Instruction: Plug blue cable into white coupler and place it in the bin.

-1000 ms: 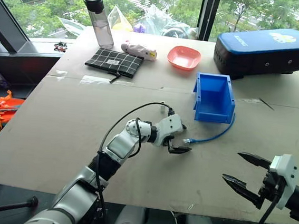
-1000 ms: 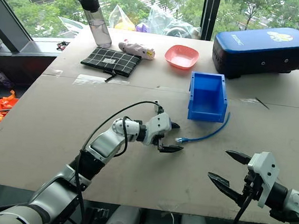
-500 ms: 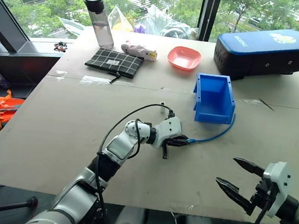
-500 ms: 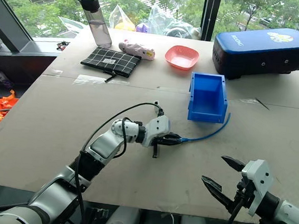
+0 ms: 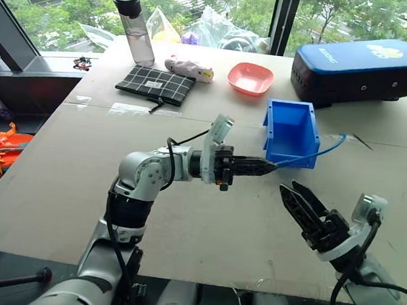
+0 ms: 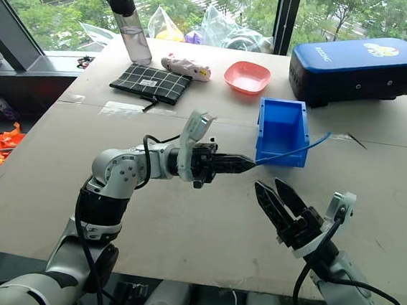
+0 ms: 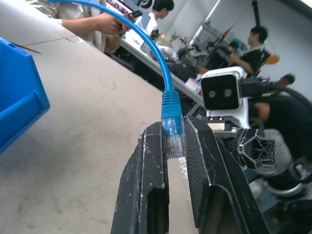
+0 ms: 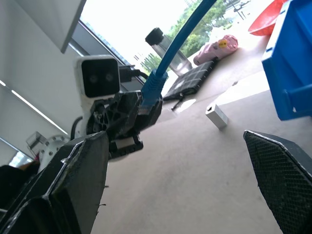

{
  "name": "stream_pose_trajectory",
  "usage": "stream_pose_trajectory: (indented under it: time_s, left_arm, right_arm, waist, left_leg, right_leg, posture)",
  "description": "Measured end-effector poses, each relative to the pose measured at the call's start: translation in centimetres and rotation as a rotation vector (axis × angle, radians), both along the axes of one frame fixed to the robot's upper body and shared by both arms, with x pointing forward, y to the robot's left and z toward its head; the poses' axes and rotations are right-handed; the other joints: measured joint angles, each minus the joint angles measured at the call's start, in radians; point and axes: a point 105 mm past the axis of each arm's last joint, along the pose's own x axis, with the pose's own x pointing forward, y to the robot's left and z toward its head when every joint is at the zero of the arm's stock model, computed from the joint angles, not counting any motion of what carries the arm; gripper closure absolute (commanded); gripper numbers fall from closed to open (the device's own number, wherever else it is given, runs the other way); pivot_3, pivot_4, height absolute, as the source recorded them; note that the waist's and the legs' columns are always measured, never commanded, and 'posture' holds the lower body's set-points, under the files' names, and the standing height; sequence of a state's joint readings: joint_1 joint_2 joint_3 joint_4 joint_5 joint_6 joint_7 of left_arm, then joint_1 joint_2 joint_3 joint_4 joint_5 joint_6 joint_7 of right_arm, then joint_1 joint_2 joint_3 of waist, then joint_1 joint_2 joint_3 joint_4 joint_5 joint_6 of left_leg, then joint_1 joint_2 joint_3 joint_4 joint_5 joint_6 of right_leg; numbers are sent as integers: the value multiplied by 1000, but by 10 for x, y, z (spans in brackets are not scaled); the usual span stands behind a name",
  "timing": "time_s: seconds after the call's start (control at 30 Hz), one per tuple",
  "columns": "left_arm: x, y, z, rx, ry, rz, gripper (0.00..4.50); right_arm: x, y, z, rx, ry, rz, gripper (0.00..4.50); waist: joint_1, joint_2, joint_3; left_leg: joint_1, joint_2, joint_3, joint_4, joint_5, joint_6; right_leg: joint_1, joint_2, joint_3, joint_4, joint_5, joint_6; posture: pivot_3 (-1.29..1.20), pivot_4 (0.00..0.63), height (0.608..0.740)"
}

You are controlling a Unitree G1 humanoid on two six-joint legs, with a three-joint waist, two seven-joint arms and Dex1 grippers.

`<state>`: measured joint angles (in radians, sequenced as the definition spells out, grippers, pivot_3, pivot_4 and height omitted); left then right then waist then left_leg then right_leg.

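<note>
On table [image 5: 78,184], blue bin [image 5: 291,136], contents unclear.

Silver-grey jointed arms, white wrist camera housings, black cabling, scuffed black end effector [image 5: 267,167] fingers.

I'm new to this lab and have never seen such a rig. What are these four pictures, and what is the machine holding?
It is a two-armed humanoid robot at a table. Two pictures come from cameras in its head, looking down over its arms; the other two come from a camera on each wrist.

The left gripper has its jaws shut on the clear plug of the thin bright blue cable, lifted off the table. The right gripper is open and holds nothing.

On the table lie a small blue plastic bin, a pink bowl, a checked pouch, a clear bottle, a large dark-blue case and, in the right wrist picture, a tiny white coupler block.
</note>
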<state>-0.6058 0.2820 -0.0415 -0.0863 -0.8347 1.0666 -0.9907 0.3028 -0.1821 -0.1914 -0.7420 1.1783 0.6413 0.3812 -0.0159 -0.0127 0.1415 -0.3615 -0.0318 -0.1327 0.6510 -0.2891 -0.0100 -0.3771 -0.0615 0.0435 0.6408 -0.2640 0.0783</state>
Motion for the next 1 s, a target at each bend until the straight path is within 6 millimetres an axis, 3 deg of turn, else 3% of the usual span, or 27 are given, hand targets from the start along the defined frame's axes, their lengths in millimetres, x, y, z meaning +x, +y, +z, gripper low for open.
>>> stream_pose_trajectory:
  time_s: [0.1,0.33,0.43,0.6,0.7,1.0]
  left_arm:
    - [-4,-1,5,-12,29,-14,4494]
    - [-9,-1,13,-65,109,-32,4494]
    - [-13,-2,14,-63,118,-49,4500]
    - [-17,-1,14,-54,126,-59,4500]
    - [-17,1,13,-51,133,-62,4500]
    - [-19,1,14,-52,132,-70,4500]
  right_arm:
    - [4,4,14,100,-21,6,0]
    - [4,21,20,194,-15,58,0]
    - [5,24,24,210,-30,63,749]
    - [7,25,29,237,-52,71,3263]
    - [6,24,31,254,-60,84,4489]
    - [5,23,32,243,-68,99,4489]
  waist:
    - [0,0,0]
    - [0,0,0]
    - [-1,0,0]
    - [-1,0,0]
    - [-1,0,0]
    - [-1,0,0]
  left_leg:
    - [0,0,0,0,0,0]
    - [0,0,1,0,0,0]
    - [0,-1,0,0,2,-3]
    - [0,-1,1,0,2,-3]
    - [0,-1,1,0,2,-3]
    - [0,-1,1,0,2,-3]
  right_leg:
    - [0,0,0,0,0,0]
    - [0,0,1,0,0,0]
    - [-1,0,0,0,0,0]
    - [-1,1,1,0,0,0]
    - [-1,1,1,0,0,0]
    - [-1,1,1,0,0,0]
  posture:
    - [0,150,736]
    - [0,150,736]
    - [0,150,736]
    - [0,150,736]
    - [0,150,736]
    - [0,150,736]
